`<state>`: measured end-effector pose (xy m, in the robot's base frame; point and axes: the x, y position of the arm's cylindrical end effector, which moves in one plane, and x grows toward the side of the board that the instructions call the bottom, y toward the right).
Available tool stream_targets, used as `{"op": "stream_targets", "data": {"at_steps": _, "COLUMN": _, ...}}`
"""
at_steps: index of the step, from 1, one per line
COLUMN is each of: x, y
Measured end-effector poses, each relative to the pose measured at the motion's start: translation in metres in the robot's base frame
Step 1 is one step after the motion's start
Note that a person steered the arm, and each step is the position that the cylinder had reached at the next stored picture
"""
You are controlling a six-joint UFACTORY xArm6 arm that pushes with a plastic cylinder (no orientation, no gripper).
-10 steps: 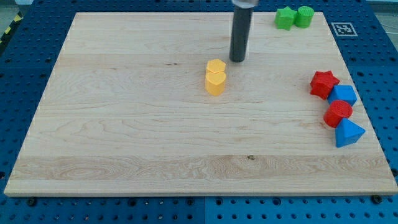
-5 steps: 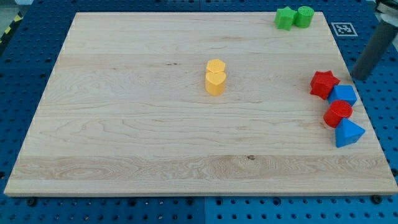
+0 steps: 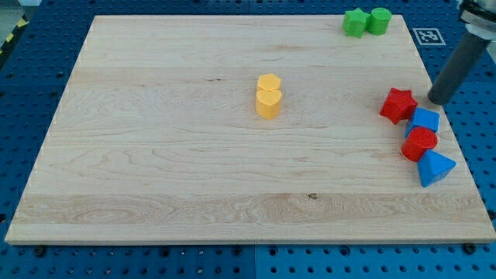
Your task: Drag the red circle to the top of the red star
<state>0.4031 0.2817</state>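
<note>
two red: red star [image 3: 397, 105], red circle [image 3: 419, 143]; two blue, two green, two yellow. my tip [image 3: 437, 101] by bench's right edge; no gripper visible; rod top cut off.

You can see my tip [image 3: 436, 100] has edged toward the view's left and slightly down, near the board's right edge. The red star [image 3: 397, 105] has slid left, with the blue block [image 3: 425, 120] still against it.

Bright, even light; sharp focus
</note>
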Motion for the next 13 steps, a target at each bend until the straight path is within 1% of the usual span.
{"op": "stream_targets", "data": {"at_steps": 1, "x": -0.019, "y": -0.019}}
{"op": "stream_targets", "data": {"at_steps": 2, "x": -0.019, "y": 0.031}}
{"op": "stream_targets", "data": {"at_steps": 3, "x": -0.006, "y": 0.063}}
{"op": "stream_targets", "data": {"at_steps": 5, "x": 0.095, "y": 0.063}}
{"op": "stream_targets", "data": {"at_steps": 6, "x": 0.104, "y": 0.034}}
{"op": "stream_targets", "data": {"at_steps": 8, "x": 0.107, "y": -0.059}}
{"op": "stream_targets", "data": {"at_steps": 9, "x": 0.096, "y": -0.112}}
{"op": "stream_targets", "data": {"at_steps": 10, "x": 0.073, "y": -0.122}}
{"op": "stream_targets", "data": {"at_steps": 11, "x": 0.079, "y": -0.121}}
{"op": "stream_targets", "data": {"at_steps": 12, "x": 0.106, "y": -0.139}}
{"op": "stream_targets", "data": {"at_steps": 13, "x": 0.099, "y": -0.172}}
